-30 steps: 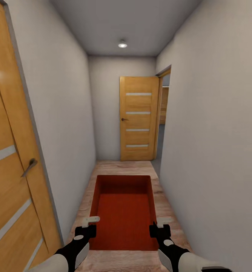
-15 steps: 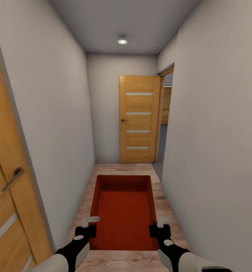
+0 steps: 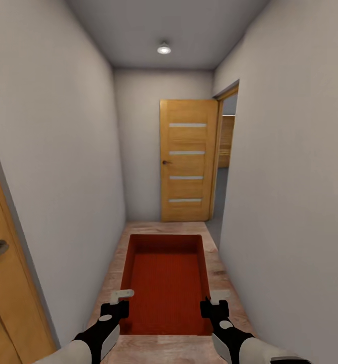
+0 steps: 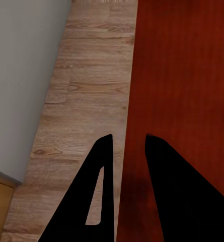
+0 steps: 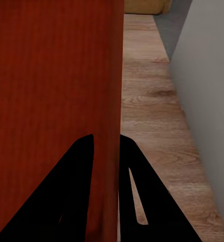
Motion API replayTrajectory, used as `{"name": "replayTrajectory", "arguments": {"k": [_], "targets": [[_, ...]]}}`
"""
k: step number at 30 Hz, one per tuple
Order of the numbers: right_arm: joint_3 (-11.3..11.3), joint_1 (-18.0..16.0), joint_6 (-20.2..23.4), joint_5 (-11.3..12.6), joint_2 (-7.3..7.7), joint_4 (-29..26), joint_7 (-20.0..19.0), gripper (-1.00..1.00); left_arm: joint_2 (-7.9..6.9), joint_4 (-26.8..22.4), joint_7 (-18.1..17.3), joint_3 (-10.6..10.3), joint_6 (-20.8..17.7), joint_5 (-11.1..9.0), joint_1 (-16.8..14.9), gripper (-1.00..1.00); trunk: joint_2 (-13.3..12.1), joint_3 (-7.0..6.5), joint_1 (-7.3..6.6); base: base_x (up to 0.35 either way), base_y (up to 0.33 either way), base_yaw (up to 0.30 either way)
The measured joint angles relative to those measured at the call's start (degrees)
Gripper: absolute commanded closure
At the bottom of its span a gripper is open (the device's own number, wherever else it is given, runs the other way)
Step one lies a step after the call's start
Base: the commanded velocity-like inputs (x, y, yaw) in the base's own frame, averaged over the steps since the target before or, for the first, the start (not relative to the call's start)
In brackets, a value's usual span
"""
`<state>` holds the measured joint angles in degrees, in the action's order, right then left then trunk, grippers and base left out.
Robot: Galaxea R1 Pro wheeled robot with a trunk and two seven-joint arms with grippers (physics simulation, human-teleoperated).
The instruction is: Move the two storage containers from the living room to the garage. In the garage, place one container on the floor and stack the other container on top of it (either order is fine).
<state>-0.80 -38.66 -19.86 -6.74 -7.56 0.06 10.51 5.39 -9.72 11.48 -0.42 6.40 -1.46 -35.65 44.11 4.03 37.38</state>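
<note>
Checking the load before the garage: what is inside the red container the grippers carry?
The storage container shows only its bare ribbed red bottom; nothing lies inside. The wood-plank floor around it is bare. The left gripper and right gripper clamp its side walls.

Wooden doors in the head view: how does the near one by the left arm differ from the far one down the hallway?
The near door is cropped at the picture's edge, only a strip showing; the far door shows whole. The near door lies along the left wall; the far door stands swung open beside a doorway on the right. Both are orange-brown wood with pale horizontal strips and dark handles.
</note>
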Motion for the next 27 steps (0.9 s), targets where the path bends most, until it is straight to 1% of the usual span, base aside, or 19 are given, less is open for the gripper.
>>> {"name": "replayTrajectory", "arguments": {"k": [27], "targets": [[-0.04, 0.00, -0.01, 0.05, 0.08, 0.00, -0.16, 1.00, 0.09, 0.00, 0.14, -0.03, -0.02, 0.01, 0.00, 1.00, 0.00, 0.00, 0.00, 0.322, 0.000, 0.000]]}}
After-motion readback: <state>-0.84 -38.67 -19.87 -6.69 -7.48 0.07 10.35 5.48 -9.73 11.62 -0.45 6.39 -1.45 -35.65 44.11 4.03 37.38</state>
